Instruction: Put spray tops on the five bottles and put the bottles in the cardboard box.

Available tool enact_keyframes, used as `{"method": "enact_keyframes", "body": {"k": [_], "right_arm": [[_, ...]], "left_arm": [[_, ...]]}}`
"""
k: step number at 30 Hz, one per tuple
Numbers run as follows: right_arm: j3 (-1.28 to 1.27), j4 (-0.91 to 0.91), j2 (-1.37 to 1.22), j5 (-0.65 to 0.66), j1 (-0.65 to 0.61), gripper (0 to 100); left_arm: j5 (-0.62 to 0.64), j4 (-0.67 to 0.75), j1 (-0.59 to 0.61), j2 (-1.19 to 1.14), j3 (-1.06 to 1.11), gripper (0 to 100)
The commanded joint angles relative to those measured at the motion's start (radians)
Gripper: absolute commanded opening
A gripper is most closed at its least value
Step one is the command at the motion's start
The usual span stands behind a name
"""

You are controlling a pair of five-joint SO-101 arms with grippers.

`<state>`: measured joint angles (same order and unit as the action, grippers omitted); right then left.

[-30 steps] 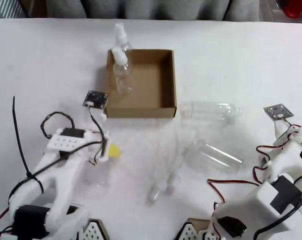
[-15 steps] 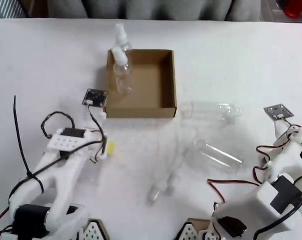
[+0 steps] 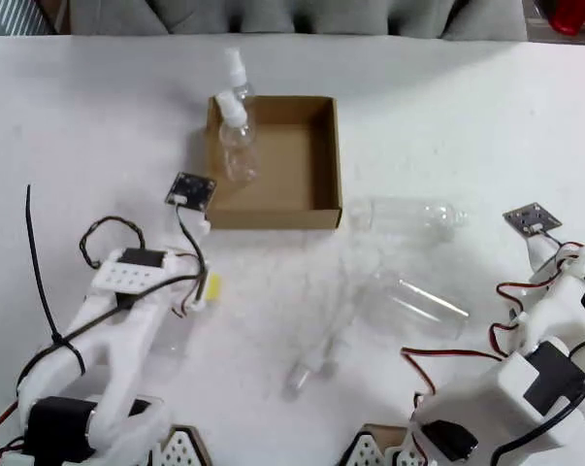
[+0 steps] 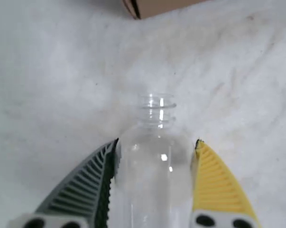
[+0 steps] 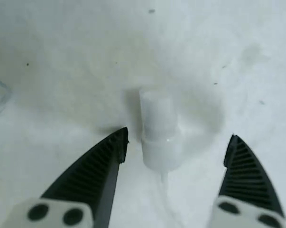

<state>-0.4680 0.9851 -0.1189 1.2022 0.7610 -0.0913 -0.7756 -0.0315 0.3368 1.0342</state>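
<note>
The table (image 3: 79, 97) is white, the box (image 3: 273, 219) at its 12 o'clock is plain brown cardboard, the bottle (image 4: 154, 166) is clear and colourless, and the spray top (image 5: 159, 137) is white. The left gripper (image 4: 157, 142) has one ribbed grey finger (image 4: 81, 190) with a black edge and one ribbed yellow finger (image 4: 214, 185). The right gripper (image 5: 179, 134) has two ribbed black fingers (image 5: 95, 171) on white bases with black holes.
</note>
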Motion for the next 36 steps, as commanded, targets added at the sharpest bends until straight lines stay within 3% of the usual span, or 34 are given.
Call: {"method": "enact_keyframes", "body": {"k": [1,7,10,20,27,32,36], "right_arm": [[0.035,-0.001,0.082,0.009,0.018,28.2],[0.034,0.171,0.214,0.035,0.053,16.1],[0.034,0.216,0.257,0.094,0.062,17.1],[-0.054,-0.056,0.128,0.1,0.03,20.1],[-0.003,-0.097,-0.001,0.098,0.004,19.7],[0.025,-0.093,-0.005,0.094,0.013,1.5],[0.048,-0.09,-0.004,0.094,0.039,1.4]], "left_arm": [[-0.011,0.025,0.001,0.001,-0.055,3],[-0.011,0.025,0.004,0.001,-0.055,3],[-0.011,0.025,0.004,0.001,-0.055,3],[-0.011,0.018,0.008,0.001,-0.055,3],[-0.011,0.018,0.01,0.001,-0.054,3],[-0.011,0.018,0.01,0.001,-0.054,3],[-0.011,0.018,0.01,-0.001,-0.054,3]]}}
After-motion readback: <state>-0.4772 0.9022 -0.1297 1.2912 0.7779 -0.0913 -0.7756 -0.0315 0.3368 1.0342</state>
